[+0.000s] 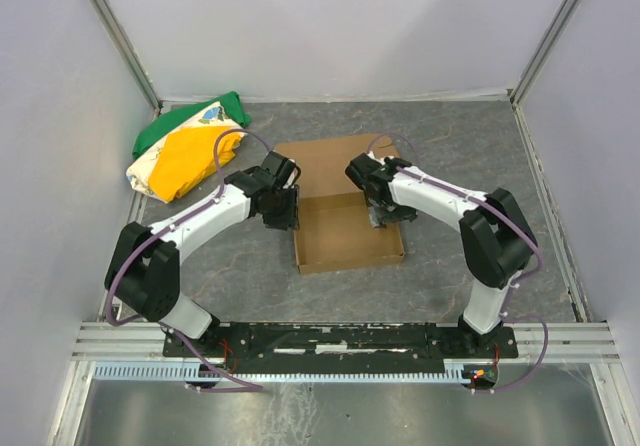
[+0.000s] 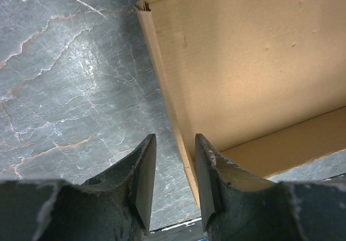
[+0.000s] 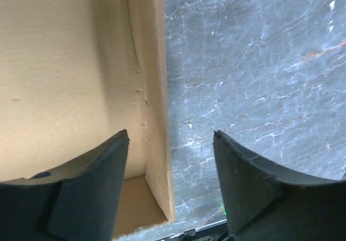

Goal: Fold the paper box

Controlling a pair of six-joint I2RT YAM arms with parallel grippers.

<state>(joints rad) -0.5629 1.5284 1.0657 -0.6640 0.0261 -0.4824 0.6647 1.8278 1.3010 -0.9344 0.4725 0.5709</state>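
Top view: grey table (image 1: 450, 156), open-topped box (image 1: 345, 236) at its middle. L gripper (image 2: 174, 138) straddles box's left wall, jaws part-spread, not pinching. R gripper (image 3: 170, 133) straddles right wall, jaws spread wide, one finger inside, one outside.

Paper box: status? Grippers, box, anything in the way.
Left gripper open, astride left wall. Right gripper open, astride right wall. Paper box walls up, lid flap lying open behind. Cloth bundle far left, clear.

Lab test cell: white panels (image 1: 330, 26), aluminium rails (image 1: 585, 338)
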